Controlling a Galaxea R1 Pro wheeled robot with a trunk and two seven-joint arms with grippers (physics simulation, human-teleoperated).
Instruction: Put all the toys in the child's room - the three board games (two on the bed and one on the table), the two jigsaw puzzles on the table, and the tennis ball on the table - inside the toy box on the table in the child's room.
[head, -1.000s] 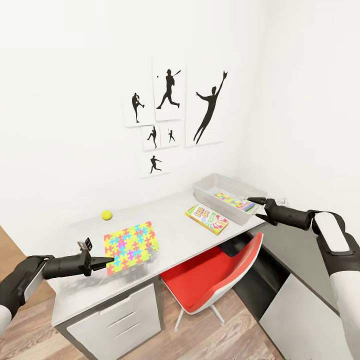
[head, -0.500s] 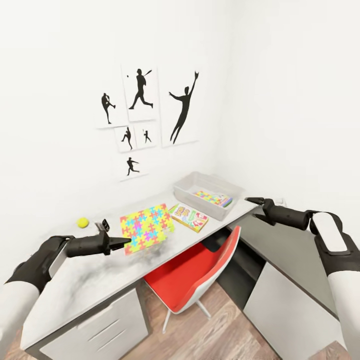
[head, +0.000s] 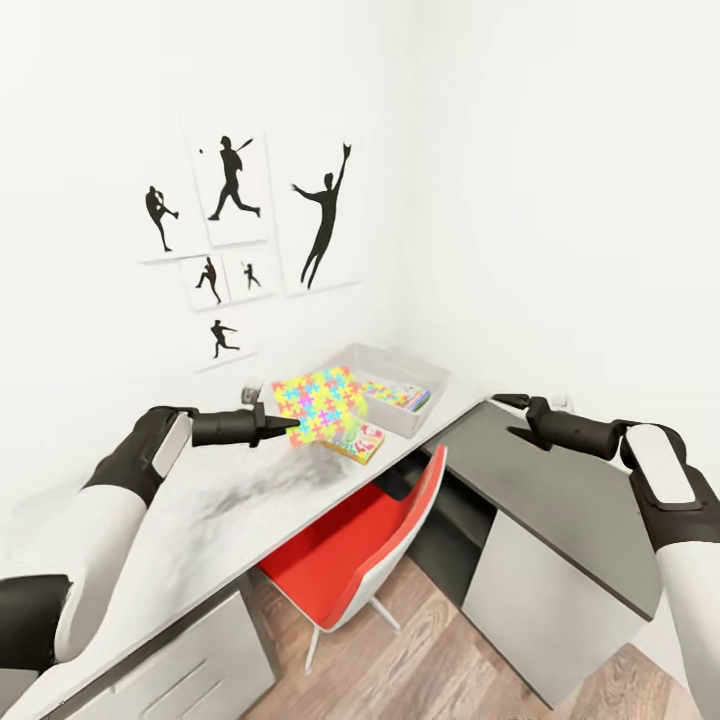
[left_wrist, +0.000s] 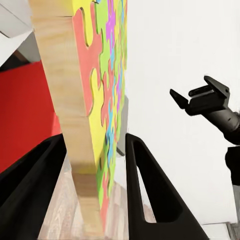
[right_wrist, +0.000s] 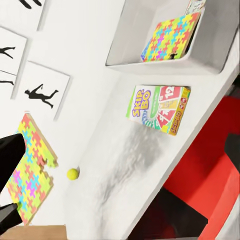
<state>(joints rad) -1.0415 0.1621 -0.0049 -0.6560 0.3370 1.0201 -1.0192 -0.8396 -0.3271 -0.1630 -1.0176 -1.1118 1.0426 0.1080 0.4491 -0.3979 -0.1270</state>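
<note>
Both arms wear glossy white shells over the upper segments, joined by matte black elbow and wrist housings. Each forearm narrows to a black cylinder ending in a black two-fingered left gripper (head: 290, 425) and right gripper (head: 507, 415) with slim, pointed, wedge-shaped fingers (left_wrist: 150, 195).

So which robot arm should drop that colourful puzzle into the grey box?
The left. Its left gripper is already shut on the jigsaw puzzle, holding it lifted above the table close to the toy box. The right gripper is open, holds nothing, and hangs off to the side over the dark unit.
</note>
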